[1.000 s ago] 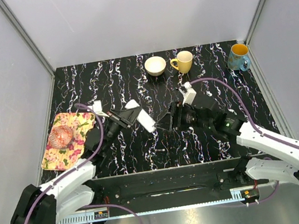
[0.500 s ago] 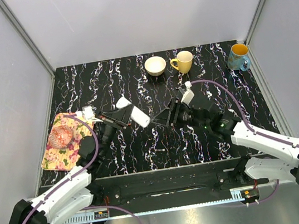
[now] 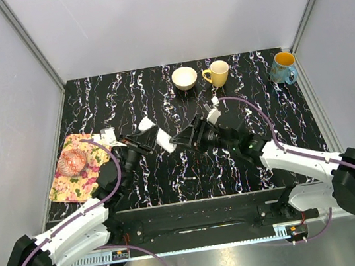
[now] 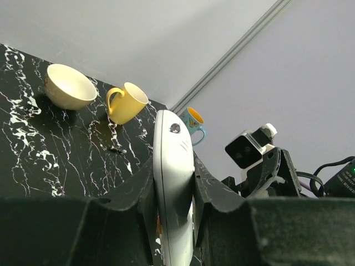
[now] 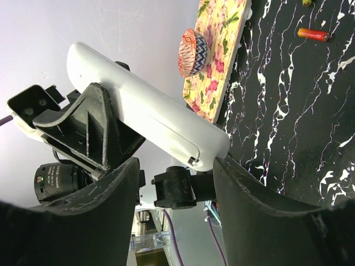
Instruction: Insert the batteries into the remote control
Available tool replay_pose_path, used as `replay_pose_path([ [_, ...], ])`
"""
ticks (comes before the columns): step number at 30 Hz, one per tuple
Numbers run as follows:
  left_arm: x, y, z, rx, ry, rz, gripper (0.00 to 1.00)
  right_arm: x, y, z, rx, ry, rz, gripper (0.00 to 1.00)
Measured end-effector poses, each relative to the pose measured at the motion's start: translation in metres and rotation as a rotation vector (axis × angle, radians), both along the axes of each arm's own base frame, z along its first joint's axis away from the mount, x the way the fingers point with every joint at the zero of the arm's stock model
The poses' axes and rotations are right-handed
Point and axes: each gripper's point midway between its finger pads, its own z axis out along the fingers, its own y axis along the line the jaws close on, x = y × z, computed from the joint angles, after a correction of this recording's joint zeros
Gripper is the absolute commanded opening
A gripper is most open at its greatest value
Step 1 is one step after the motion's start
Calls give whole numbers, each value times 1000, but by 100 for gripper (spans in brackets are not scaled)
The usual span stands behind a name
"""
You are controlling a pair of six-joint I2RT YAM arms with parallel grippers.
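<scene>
My left gripper [image 3: 144, 139] is shut on the remote control [image 3: 164, 140], a slim white bar held up above the table's left middle. In the left wrist view the remote control [image 4: 173, 166] stands on edge, clamped between both fingers of my left gripper [image 4: 173, 197]. My right gripper [image 3: 182, 137] faces it from the right, open. In the right wrist view the remote control [image 5: 147, 113] slants down and its lower end touches the tip of one finger, with my right gripper [image 5: 176, 185] wide apart below it. One reddish battery [image 5: 313, 34] lies on the table.
A cream bowl [image 3: 185, 78], a yellow mug [image 3: 217, 73] and a blue mug [image 3: 283, 68] stand along the back edge. A floral cloth [image 3: 90, 149] with a patterned bowl [image 3: 71, 162] lies at the left edge. A small item [image 3: 190, 180] lies near the front.
My left gripper has carried the remote control left and back and tipped it steeper. My right gripper has followed leftward up to the remote's end, and its jaws have narrowed a little.
</scene>
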Motion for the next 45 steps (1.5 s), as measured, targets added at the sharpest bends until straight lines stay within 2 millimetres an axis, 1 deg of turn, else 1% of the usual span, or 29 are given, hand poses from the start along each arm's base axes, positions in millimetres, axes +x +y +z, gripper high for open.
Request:
replay_pose_path([
  [3, 1, 1, 0, 2, 0, 11, 0, 0, 2, -3, 3, 17, 6, 62],
  [9, 1, 1, 0, 3, 1, 17, 0, 1, 4, 4, 34, 15, 5, 61],
  [20, 3, 4, -4, 22, 7, 38, 0, 4, 9, -2, 37, 37, 7, 57],
  [32, 7, 4, -9, 33, 18, 55, 0, 3, 13, -6, 48, 58, 23, 56],
  [38, 8, 2, -10, 27, 16, 58, 0, 3, 12, -10, 50, 62, 20, 51],
  [40, 7, 1, -14, 29, 21, 55, 0, 2, 11, -14, 46, 64, 20, 45],
  [45, 5, -2, -25, 26, 43, 52, 0, -1, 8, -28, 12, 65, 22, 41],
])
